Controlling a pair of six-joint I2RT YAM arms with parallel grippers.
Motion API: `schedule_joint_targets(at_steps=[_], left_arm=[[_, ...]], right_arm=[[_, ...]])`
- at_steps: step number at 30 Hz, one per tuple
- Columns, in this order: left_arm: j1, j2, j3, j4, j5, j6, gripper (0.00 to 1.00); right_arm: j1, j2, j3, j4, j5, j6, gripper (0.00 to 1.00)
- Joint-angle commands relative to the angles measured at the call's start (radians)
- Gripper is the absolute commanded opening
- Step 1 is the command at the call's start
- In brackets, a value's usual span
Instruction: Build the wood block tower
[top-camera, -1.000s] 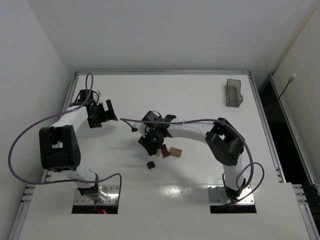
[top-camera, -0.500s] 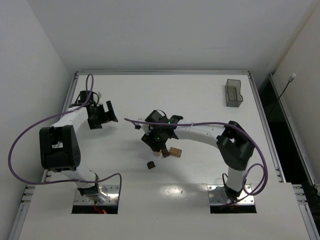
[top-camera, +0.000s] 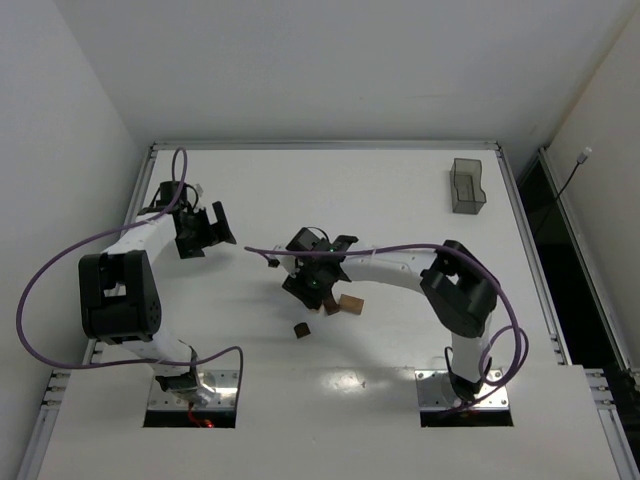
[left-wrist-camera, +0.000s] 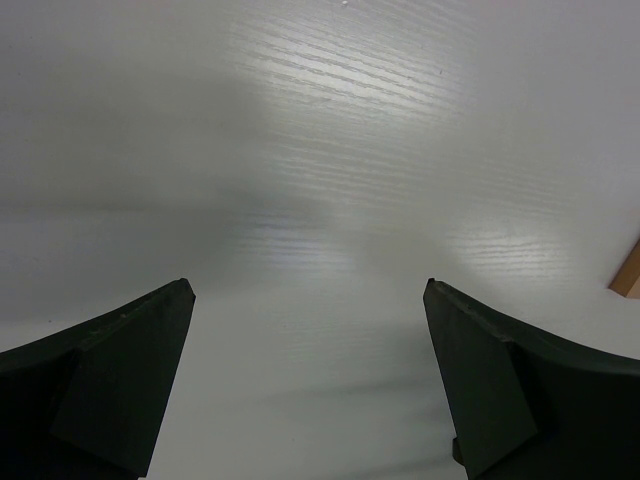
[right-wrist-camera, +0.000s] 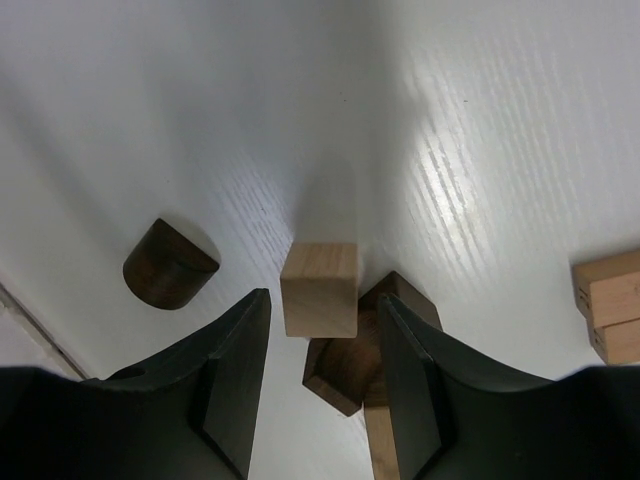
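Observation:
In the right wrist view a light tan cube (right-wrist-camera: 320, 290) stands beside a dark brown block (right-wrist-camera: 350, 370), which lies next to a tan bar (right-wrist-camera: 382, 445). My right gripper (right-wrist-camera: 322, 295) straddles the cube, open, with a narrow gap on each side. A dark half-round piece (right-wrist-camera: 168, 265) lies to the left. From above, the right gripper (top-camera: 318, 284) hides most of the cube, with a tan block (top-camera: 350, 303) beside it and a dark piece (top-camera: 301, 329) in front. My left gripper (top-camera: 205, 228) is wide open over bare table, nothing between its fingers (left-wrist-camera: 120, 370).
A translucent grey bin (top-camera: 466, 186) stands at the far right of the table. Stacked tan blocks (right-wrist-camera: 608, 305) show at the right edge of the right wrist view. A tan corner (left-wrist-camera: 628, 280) peeks in at the right of the left wrist view.
The right arm's elbow swung out to the right and came partly back while its wrist stayed over the blocks. The left arm and the loose dark piece have not moved.

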Motion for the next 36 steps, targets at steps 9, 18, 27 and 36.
schedule_joint_targets(at_steps=[9,18,27,36], left_arm=[[0.012,-0.019,-0.001,0.026,0.015,-0.002,0.99],[0.012,-0.010,-0.001,0.026,0.015,-0.002,0.99],[0.012,-0.010,-0.001,0.026,0.015,-0.012,0.99],[0.012,-0.028,-0.011,0.035,0.015,-0.024,0.99]], right_arm=[[0.043,0.037,0.011,0.009,-0.019,-0.021,0.45],[0.052,0.037,0.001,-0.001,0.000,-0.021,0.43],[0.052,0.037,0.021,-0.001,0.044,0.006,0.00],[0.018,-0.012,0.174,-0.100,0.336,0.296,0.00]])
